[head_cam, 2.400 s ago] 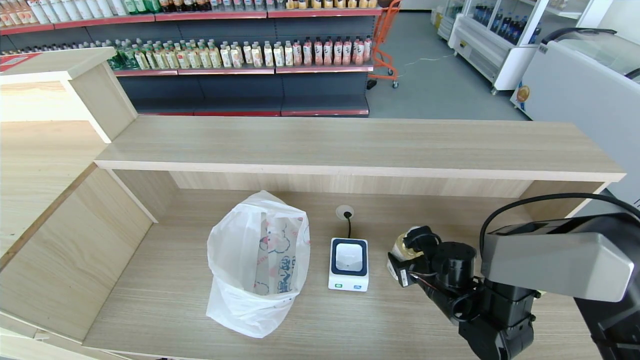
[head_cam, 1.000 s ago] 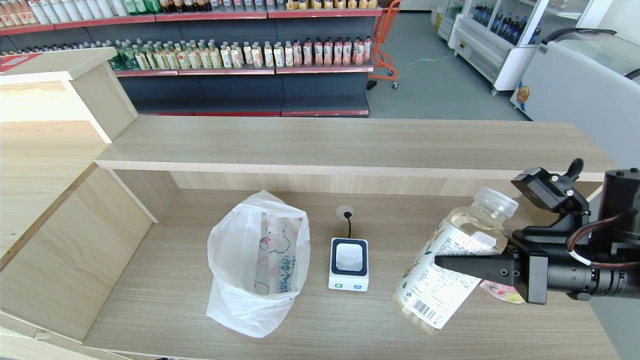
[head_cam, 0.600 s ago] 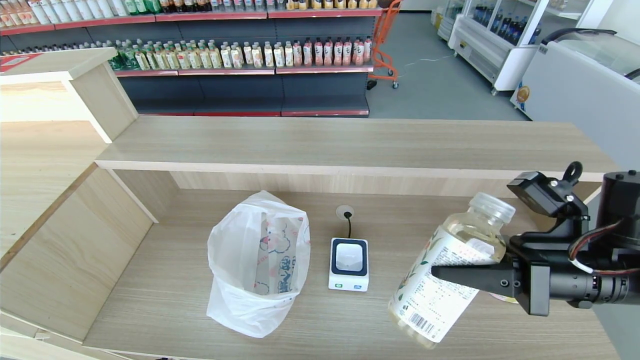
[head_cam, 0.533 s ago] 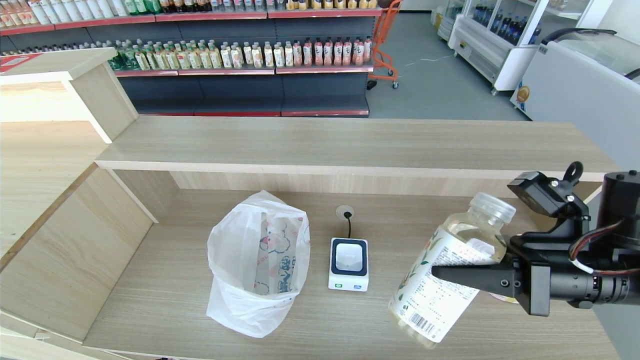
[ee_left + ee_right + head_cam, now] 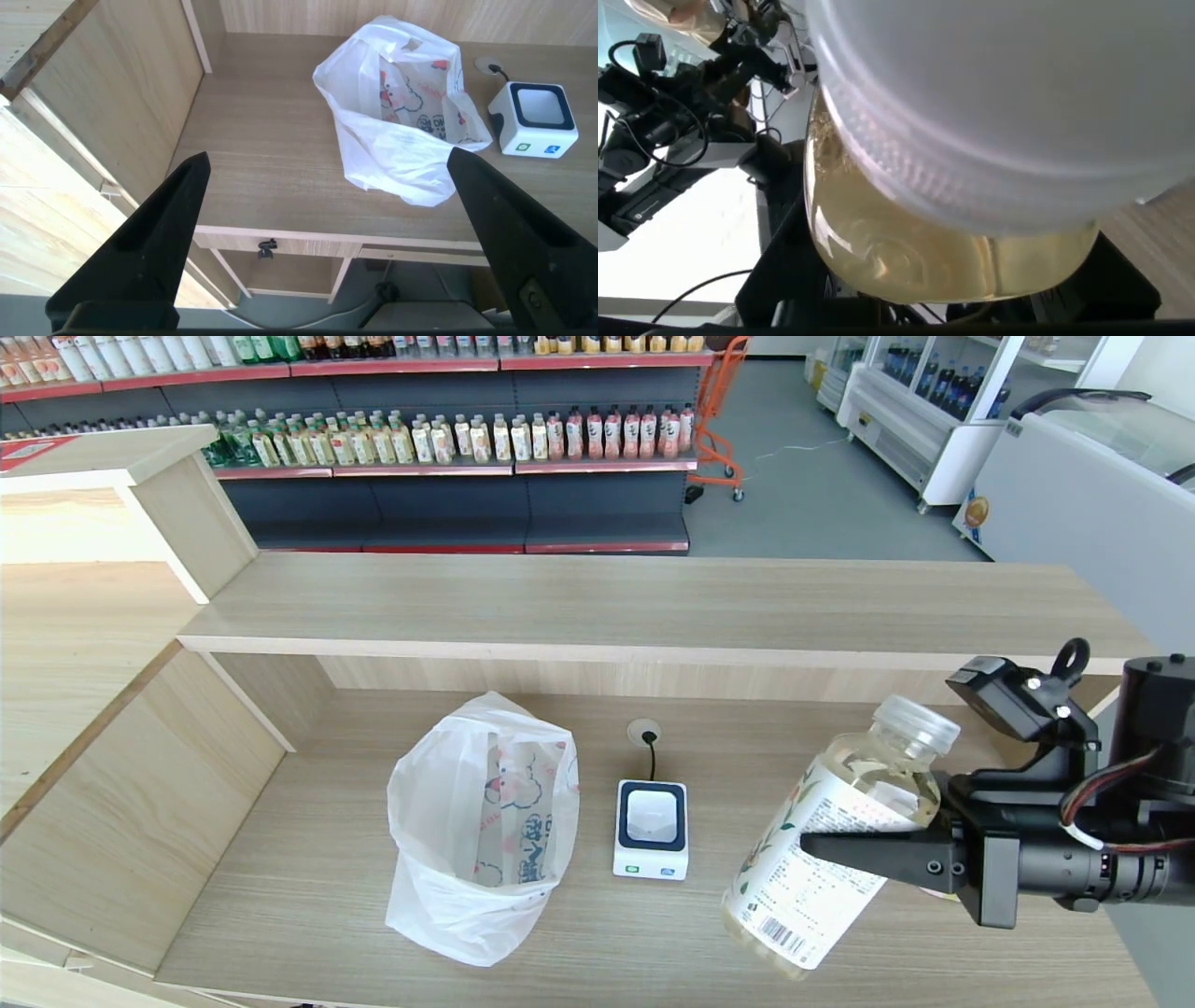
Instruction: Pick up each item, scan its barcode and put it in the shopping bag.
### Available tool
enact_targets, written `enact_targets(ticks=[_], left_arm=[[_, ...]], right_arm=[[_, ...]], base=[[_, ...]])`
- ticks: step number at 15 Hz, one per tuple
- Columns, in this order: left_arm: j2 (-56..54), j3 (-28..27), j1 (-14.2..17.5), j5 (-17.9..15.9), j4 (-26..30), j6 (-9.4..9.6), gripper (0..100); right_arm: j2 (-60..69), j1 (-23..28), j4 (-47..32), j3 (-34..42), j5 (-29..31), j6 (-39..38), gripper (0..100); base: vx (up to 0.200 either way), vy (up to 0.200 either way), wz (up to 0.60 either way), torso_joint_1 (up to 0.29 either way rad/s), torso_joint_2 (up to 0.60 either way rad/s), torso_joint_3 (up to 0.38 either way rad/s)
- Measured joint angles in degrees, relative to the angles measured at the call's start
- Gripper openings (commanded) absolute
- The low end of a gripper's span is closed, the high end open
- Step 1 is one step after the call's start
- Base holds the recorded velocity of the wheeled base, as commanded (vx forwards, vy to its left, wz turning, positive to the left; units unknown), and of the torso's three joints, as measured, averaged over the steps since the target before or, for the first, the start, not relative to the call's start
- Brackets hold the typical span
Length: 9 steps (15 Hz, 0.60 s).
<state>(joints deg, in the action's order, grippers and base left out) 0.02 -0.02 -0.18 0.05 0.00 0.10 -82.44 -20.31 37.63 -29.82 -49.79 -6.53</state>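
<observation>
Since a second ago the bottle (image 5: 803, 896) has edged toward the scanner (image 5: 651, 828), held above the counter (image 5: 308, 915) in our right claw (image 5: 873, 845), which is clamped across its label. We judge scanning is in hand: next, carry it left and turn the barcode (image 5: 778, 933) (now facing us) toward the scanner window. The arm reaches in level from the right, with the bottle tilted, cap up.

Wooden checkout counter (image 5: 280, 887), lower desk surface beneath a raised ledge (image 5: 653, 607). Borne on it: barcode scanner (image 5: 651, 828), white, set near mid-desk; shopping bag (image 5: 439, 859), white, stood open just left of the scanner; cable port (image 5: 643, 732), let in behind the scanner
</observation>
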Motion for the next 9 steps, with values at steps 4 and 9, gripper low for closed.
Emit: enact_targets(ticks=[4,9], left_arm=[[0.0,0.0,0.0,0.0,0.0,0.0,100],[0.0,0.0,0.0,0.0,0.0,0.0,100]], right_arm=[[0.1,5.0,0.1,0.8,5.9,25.4,0],[1.2,12.3,0.1,1.4,15.2,49.3,0]], base=[[0.0,0.0,0.0,0.0,0.0,0.0],[0.0,0.0,0.0,0.0,0.0,0.0]])
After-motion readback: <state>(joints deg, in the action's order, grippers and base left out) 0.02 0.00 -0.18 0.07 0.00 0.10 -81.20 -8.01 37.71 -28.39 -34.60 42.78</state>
